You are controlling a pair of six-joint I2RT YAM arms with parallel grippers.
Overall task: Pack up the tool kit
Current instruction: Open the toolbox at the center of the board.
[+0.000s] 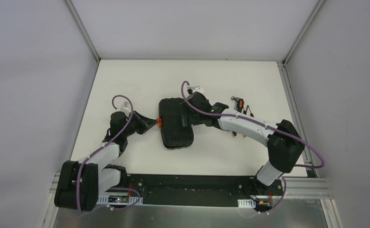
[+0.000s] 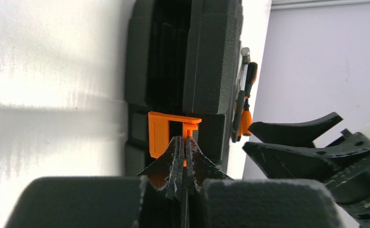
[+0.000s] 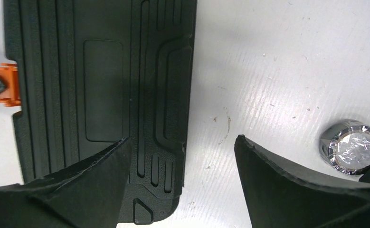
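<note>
Closed left gripper point(image 2: 184, 140), tips touching orange latch point(image 2: 164, 130) just ahead: lever gently, bracing case point(image 2: 211, 57) beneath open right gripper point(image 3: 182, 140).

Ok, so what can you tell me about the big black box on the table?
The black case looks like hard ribbed plastic with rounded corners. It lies flat on the white table, lid down, though a dark gap shows between its halves. A small orange latch sticks out toward the left arm, and the left claw is closed on it. The open right claw hovers over the opposite edge.
</note>
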